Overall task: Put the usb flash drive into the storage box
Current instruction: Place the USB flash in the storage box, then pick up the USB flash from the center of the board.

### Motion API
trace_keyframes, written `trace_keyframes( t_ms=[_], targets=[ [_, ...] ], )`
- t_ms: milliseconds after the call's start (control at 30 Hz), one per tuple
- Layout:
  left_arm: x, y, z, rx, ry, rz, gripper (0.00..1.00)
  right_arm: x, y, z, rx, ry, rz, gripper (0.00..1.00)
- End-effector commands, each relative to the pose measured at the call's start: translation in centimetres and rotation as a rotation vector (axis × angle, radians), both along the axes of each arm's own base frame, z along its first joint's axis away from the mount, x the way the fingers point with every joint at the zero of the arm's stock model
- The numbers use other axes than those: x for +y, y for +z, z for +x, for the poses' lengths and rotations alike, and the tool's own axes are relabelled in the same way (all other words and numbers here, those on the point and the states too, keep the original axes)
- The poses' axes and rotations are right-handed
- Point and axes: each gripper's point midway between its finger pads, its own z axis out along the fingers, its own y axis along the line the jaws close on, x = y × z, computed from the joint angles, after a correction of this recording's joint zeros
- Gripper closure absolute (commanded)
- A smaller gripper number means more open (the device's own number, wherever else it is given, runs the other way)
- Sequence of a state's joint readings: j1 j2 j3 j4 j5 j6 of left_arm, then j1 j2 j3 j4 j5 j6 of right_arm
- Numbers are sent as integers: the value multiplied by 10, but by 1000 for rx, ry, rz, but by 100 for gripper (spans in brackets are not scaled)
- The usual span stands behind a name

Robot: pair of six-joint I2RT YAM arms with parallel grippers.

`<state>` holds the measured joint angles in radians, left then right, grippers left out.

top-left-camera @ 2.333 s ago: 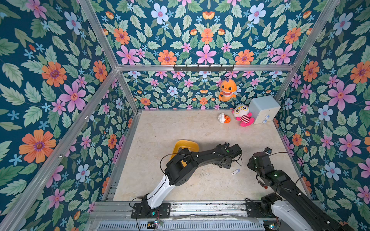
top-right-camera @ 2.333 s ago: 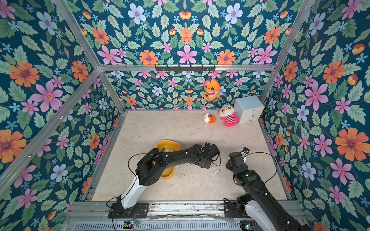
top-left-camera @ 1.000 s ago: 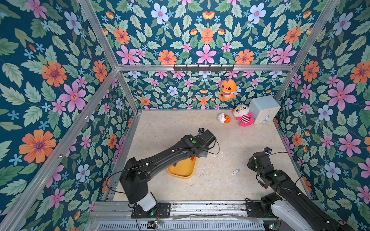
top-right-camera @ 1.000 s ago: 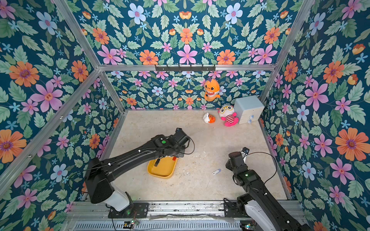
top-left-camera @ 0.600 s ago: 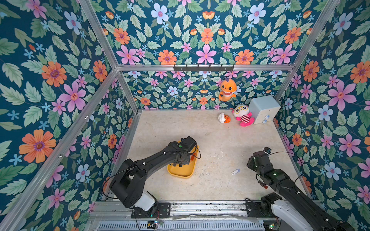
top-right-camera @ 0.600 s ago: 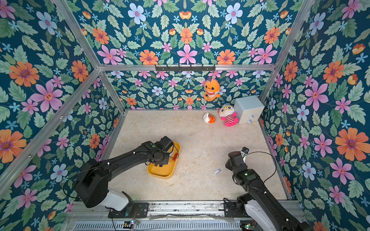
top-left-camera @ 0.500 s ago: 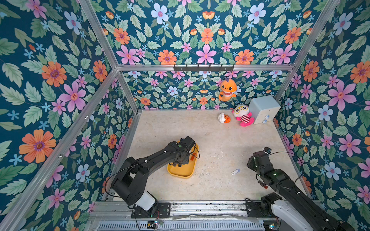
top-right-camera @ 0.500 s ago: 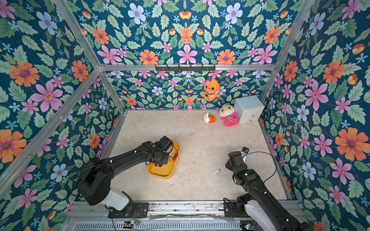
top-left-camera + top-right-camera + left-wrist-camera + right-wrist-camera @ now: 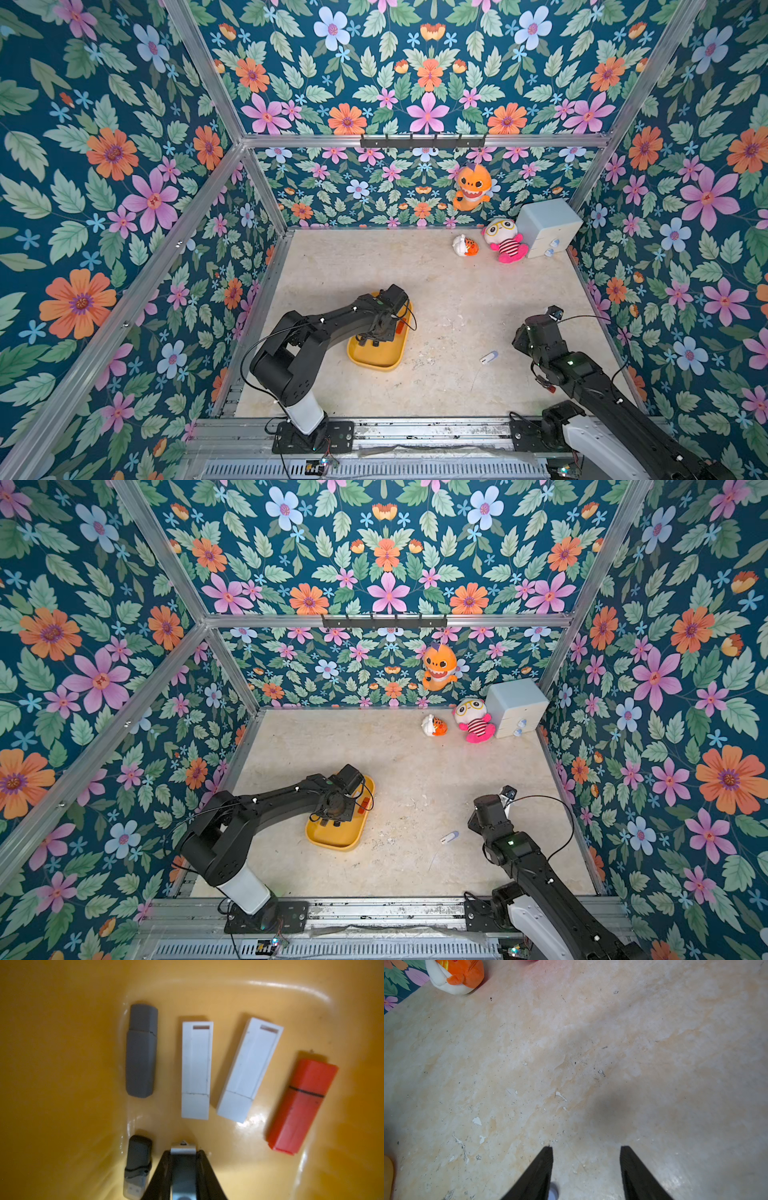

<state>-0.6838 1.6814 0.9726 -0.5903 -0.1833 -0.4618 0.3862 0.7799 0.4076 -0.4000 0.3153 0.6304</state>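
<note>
Our left gripper is clamped on a silver metal swivel usb flash drive, held low inside the shallow yellow plastic storage box beside five other drives. We judge it ready for release. Right of the box, our right gripper hangs half-open and empty near a small white drive on the scuffed beige surface, with floral walls all round.

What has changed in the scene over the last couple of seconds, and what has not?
The left gripper, shut on a silver flash drive, swung from near the white flash drive back over the storage box. That white drive, the box and the open right gripper stayed put.
</note>
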Motion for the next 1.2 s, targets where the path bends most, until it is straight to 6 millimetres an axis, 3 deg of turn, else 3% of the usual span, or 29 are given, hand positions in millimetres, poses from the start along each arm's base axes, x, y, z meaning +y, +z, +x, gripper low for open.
trace_keyframes(
  t_ms=[0,100,200,467,633,833,1167],
  targets=[
    [3,-2,2,-7,-2,17,69,0,2,1,-10,5,-8,43],
    [1,1,2,-5,-2,11,54,0,2,1,-10,5,-8,42],
    [-3,17,4,-30,1,-23,45,0,1,1,-7,4,-10,43],
    [-30,99,1,-121,-34,-266,42,3,2,4,6,19,-9,42],
    [-6,135,-14,-198,-11,-272,41,10,10,-11,131,5,56,42],
    [31,147,-28,-293,44,-206,40,39,0,-42,324,22,198,43],
    [44,138,-38,-388,63,-269,40,76,-24,-70,458,76,181,41]
  ],
)
